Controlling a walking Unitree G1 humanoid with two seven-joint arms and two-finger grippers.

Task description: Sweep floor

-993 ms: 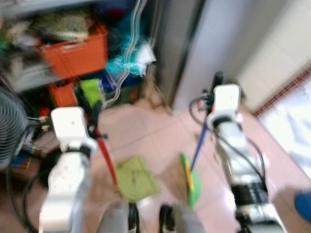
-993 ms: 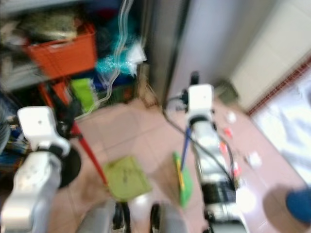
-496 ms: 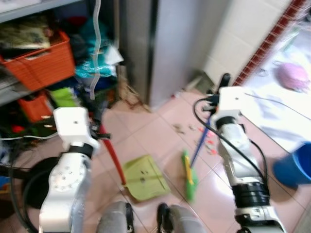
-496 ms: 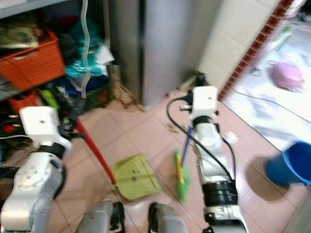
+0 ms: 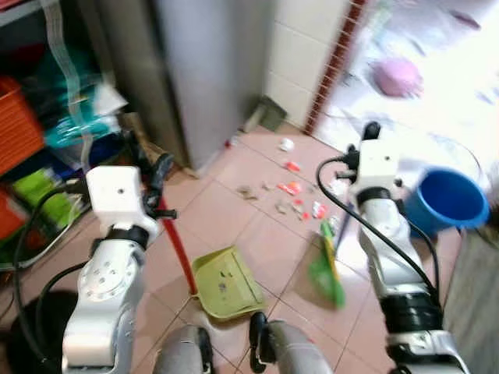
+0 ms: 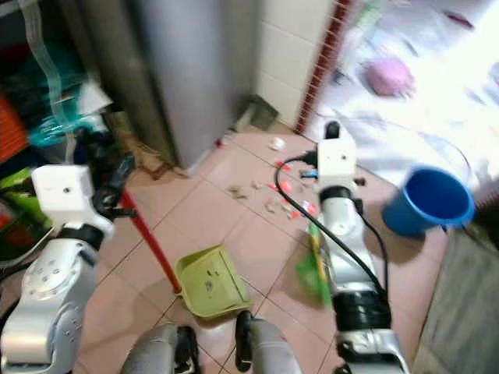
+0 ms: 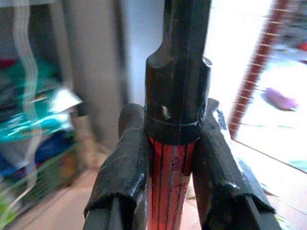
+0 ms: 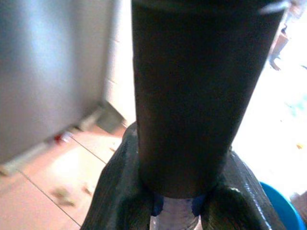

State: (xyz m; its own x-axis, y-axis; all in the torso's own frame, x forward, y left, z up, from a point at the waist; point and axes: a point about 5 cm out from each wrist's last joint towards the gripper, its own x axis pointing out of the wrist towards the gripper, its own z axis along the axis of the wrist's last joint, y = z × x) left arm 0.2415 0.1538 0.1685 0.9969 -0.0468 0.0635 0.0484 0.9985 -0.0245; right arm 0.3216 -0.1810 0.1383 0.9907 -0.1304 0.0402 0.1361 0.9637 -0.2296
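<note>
- View has swung right since a second ago: orange crates and shelf clutter have slid off to the far left; grey cabinet (image 5: 210,70), tiled wall and a bright doorway now lie ahead; this is camera turn, not things moving
- Litter scraps (image 5: 288,191) now in sight on the pink tiles, far of the tools and near the wall base; earlier frames showed little of them; judgement: robot has turned to face the mess, sweeping proper not yet begun
- Left gripper (image 7: 168,163) clenched round the dustpan handle (image 5: 178,253), red with a black cap; both pads press its sides in the left wrist view
- Green dustpan (image 5: 226,282) rests on the floor just ahead of the robot's feet, left of centre; looks empty, blur limits certainty
- Right gripper (image 8: 180,201) grasps the broom handle (image 8: 184,96); fingers wrap a dark sleeve with blue shaft beneath
- Green broom head (image 5: 327,269) sits low on the tiles right of the dustpan, apart from it; nearer than the scraps
- Blue bucket (image 5: 446,201) stands at far right beside the doorway; inside cannot be made out
- Pink object (image 5: 398,78) on the bright floor beyond; too blurred to name
</note>
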